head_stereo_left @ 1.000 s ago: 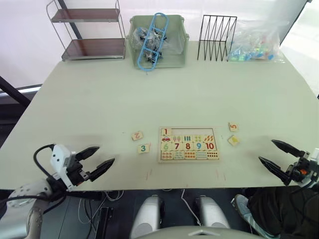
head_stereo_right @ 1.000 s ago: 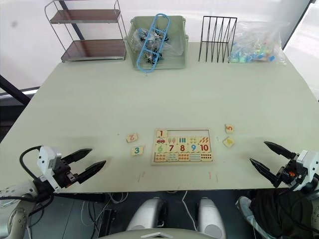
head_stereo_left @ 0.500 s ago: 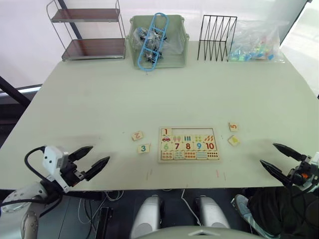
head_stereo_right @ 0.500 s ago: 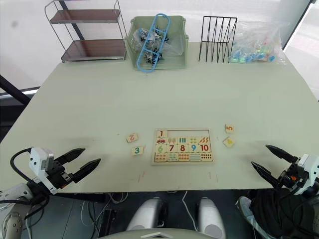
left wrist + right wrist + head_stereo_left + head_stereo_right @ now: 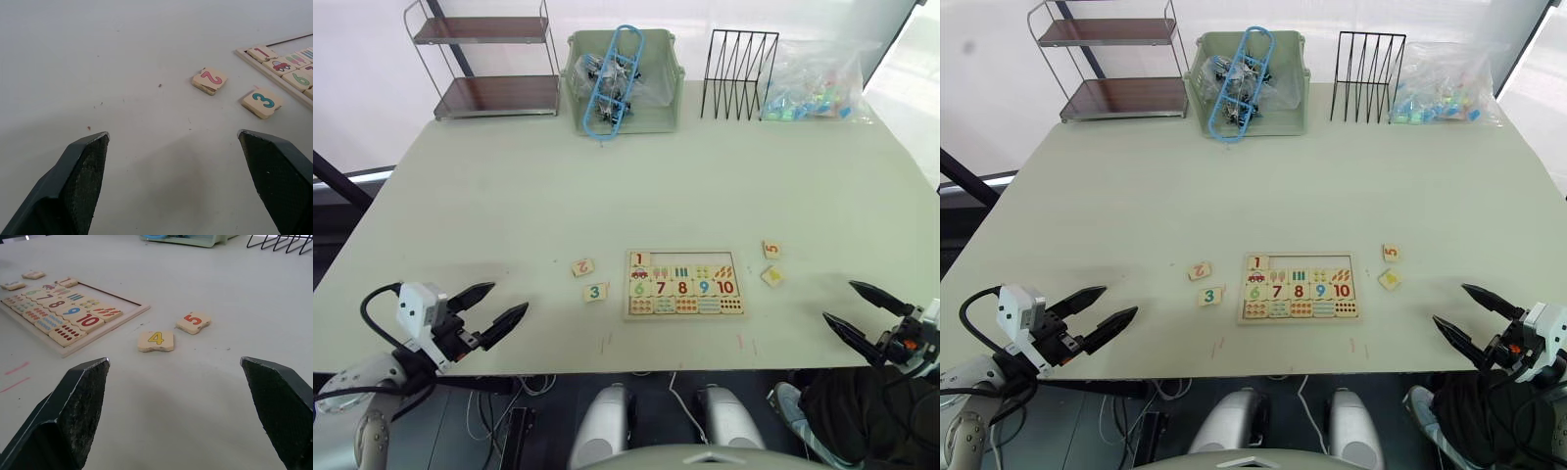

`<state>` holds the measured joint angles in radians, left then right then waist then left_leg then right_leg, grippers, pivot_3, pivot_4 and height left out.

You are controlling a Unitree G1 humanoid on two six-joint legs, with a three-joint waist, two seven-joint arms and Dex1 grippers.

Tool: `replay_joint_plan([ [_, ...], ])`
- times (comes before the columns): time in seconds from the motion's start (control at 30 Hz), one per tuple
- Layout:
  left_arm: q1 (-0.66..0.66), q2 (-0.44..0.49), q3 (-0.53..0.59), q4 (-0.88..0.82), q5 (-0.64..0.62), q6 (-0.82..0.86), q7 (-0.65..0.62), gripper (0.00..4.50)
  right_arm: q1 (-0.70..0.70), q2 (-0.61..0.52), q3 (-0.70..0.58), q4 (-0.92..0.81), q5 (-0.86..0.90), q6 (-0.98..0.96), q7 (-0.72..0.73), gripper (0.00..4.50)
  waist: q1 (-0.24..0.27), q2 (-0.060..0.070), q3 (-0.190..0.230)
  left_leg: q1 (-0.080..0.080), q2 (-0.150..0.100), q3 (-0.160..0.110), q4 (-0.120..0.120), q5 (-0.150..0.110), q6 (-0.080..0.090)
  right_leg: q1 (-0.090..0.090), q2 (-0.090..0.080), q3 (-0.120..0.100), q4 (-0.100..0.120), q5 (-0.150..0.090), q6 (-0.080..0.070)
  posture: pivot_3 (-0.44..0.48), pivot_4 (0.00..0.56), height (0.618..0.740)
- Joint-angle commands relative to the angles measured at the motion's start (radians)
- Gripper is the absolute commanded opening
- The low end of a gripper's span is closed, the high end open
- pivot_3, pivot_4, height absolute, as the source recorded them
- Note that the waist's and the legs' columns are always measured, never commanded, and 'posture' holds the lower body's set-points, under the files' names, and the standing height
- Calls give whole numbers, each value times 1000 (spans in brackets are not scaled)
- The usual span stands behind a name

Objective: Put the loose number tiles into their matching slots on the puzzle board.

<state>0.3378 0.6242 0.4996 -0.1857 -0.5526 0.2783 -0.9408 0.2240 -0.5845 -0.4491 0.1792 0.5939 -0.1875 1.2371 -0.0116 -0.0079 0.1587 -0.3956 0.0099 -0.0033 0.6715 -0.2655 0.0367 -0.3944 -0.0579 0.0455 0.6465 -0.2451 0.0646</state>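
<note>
On the near middle of the table [image 5: 509, 186] lies the board [image 5: 684, 285], its top row holding tile 1 [image 5: 639, 259] in the leftmost slot, with the other slots [image 5: 690, 258] of that row bare. Left of the board, tile 2 [image 5: 582, 266] and tile 3 [image 5: 595, 291] lie loose, 2 slightly farther than 3, both apart from the frame. Right of the board, tile 5 [image 5: 771, 250] and tile 4 [image 5: 771, 276] lie loose, 5 farther, 4 nearer and turned askew.

Near the table's left front edge, the left gripper [image 5: 495, 307] hovers with its jaws spread wide, holding nothing, well apart from tiles 2 and 3. At the right front edge, the right gripper [image 5: 860, 310] is likewise spread wide and empty, near tiles 4 and 5 but not touching them.

Along the far edge stand a shelf [image 5: 489, 61], a bin [image 5: 623, 80], a wire rack [image 5: 738, 74] and a plastic bag [image 5: 815, 83].
</note>
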Motion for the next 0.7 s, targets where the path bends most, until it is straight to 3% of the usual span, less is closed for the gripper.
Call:
replay_joint_plan([
  [0.03, 7, 13, 7, -39, -8, -4, 1, 4451, -3, -5, -15, -21, 9, -17, 3, 4500, 0, 0, 0, 0, 0, 0, 0, 0, 0, 0, -1, 0, 0, 0, 0, 0, 150, 740],
  [0.27, 19, 2, 2, -75, -17, 11, 20, 4451, -8, -6, -11, -20, 9, -12, 7, 4500, 0, 0, 0, 0, 0, 0, 0, 0, 0, 0, -4, 0, 0, 0, 0, 0, 150, 740],
  [0.4, 27, -45, -3, -169, -61, 73, 99, 4451, -8, -8, -8, -19, 10, -10, 13, 4500, 0, 0, 0, 0, 0, 0, 0, 0, 0, 0, -5, 0, -1, 0, 0, 0, 150, 740],
  [0.7, -6, -219, -75, -447, -97, 303, 524, 4451, -7, -14, -1, -41, 26, 7, 36, 4500, 1, 0, 0, 0, 0, 0, 0, 0, 0, 0, -5, 0, -1, 0, 0, 0, 150, 740],
])
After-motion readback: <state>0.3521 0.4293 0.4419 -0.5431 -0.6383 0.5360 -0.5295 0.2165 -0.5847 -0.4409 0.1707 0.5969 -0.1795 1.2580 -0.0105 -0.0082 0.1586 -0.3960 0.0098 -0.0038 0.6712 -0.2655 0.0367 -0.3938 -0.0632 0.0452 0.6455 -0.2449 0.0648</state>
